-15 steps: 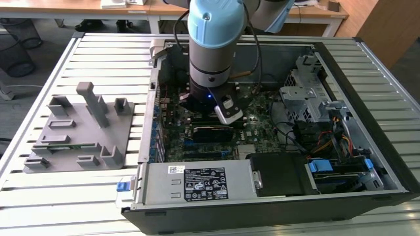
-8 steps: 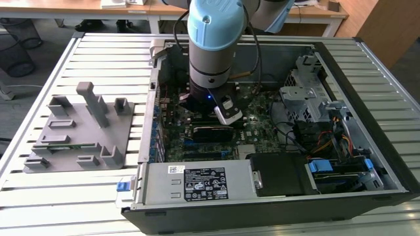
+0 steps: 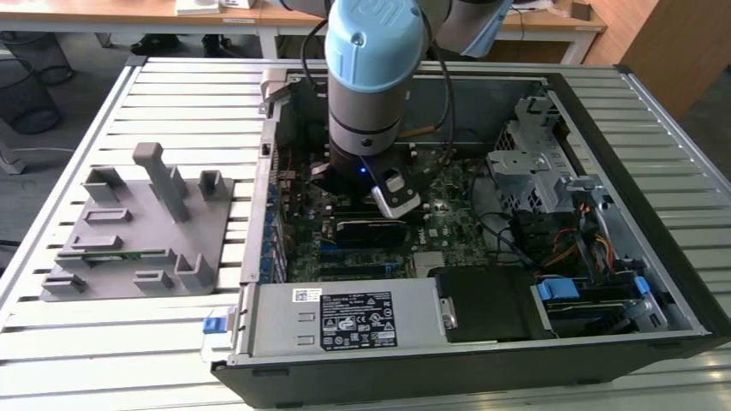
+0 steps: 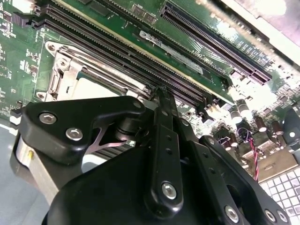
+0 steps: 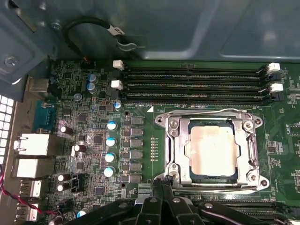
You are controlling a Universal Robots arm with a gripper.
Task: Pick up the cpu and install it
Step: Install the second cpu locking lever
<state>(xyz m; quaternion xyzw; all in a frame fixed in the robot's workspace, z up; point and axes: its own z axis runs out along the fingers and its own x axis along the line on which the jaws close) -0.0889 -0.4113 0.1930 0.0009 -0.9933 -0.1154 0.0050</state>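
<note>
The cpu (image 5: 211, 150), a square chip with a pale metal top, lies flat inside the motherboard socket (image 5: 174, 140), within its metal frame. In the second wrist view the cpu (image 4: 96, 86) shows as a pale patch in the socket frame (image 4: 61, 70), just beyond my black fingers (image 4: 161, 108). My gripper (image 5: 161, 183) hovers at the socket's edge, beside the cpu, shut with nothing between its fingertips. In the exterior view the gripper (image 3: 354, 201) is lowered into the open computer case over the motherboard.
Long black memory slots (image 5: 192, 84) run beside the socket. A grey tray (image 3: 137, 227) with upright holders and a green memory stick (image 3: 115, 254) sits outside the case on the exterior view's left. A power supply (image 3: 342, 318) and a drive cage (image 3: 537, 171) crowd the case.
</note>
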